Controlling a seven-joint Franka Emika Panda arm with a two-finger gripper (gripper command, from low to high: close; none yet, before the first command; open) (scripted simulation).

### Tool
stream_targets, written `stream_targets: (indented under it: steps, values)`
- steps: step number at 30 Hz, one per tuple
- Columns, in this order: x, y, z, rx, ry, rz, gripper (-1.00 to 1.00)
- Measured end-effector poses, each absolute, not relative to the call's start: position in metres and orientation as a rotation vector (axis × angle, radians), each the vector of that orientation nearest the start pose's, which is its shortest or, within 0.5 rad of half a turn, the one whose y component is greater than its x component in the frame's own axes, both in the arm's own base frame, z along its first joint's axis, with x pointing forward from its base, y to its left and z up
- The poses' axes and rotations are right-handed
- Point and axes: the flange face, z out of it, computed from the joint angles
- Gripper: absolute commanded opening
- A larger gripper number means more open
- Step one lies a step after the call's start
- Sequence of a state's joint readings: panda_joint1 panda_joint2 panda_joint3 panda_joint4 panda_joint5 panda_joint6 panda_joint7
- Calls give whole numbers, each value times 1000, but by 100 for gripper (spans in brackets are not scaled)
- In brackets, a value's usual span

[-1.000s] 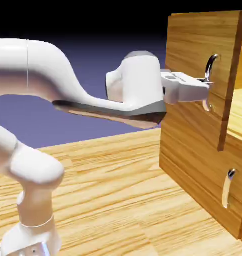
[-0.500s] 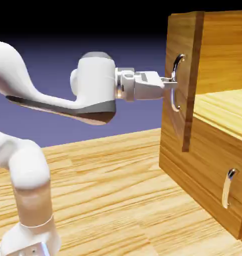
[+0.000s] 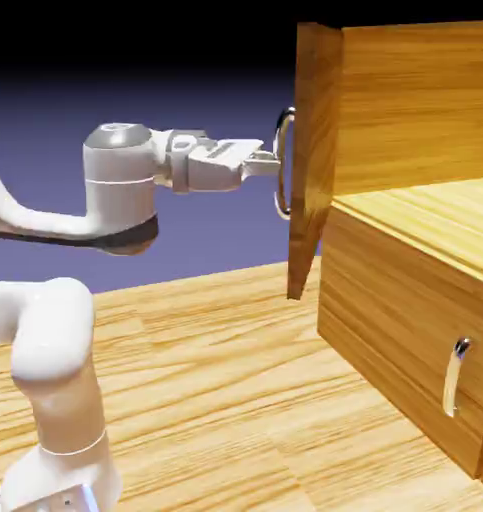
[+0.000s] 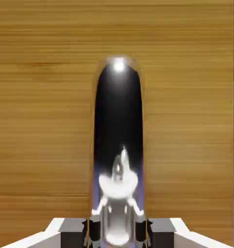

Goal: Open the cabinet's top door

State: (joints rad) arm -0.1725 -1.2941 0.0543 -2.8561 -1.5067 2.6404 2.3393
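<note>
- Swinging the top door (image 3: 317, 150) farther out seems the step in hand; it stands well open at the cabinet (image 3: 400, 265)'s edge on the exterior view's left, hinge side against the cabinet, free edge away from it.
- Upper handle (image 4: 117, 106): curved, shiny, on the door's outer face, the side turned away from the cabinet's interior. Bar upright in the exterior view.
- Gripper (image 4: 117, 232): fingers clamped on that handle, bar between the tips; no slack visible in the hand view.
- Technique, my judgement: follow the hinge's arc, not a straight line away from the cabinet. Turn the wrist with the panel so the fingers keep square to its face.
- Keep the pull slow and the squeeze firm. Smooth curved metal could slide or twist in the tips if the hand lags the door's turn.
- Arm (image 3: 120, 195): on the exterior view's left of the cabinet, elbow bent. Watch its reach as the arc carries on.
- Lower handle (image 3: 455, 380), on the cabinet's lower front: leave alone.
- Progress, judged: interior widely exposed, most of the opening done. Ease off near full swing; avoid forcing the hinge.
</note>
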Motion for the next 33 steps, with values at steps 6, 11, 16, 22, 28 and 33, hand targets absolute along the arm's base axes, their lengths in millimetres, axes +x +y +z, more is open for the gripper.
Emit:
stream_targets:
  steps: [6,11,16,22,28,33]
  values:
    - [215,41,586,-1586,1529,-2206,-100]
    - [194,81,586,-1548,1628,-2248,-100]
    - [175,125,586,-1503,1734,-2290,-100]
    - [155,191,586,-1430,1890,-2347,-100]
    - [144,261,586,-1343,2051,-2400,-100]
    - [142,312,586,-1274,2168,-2433,-100]
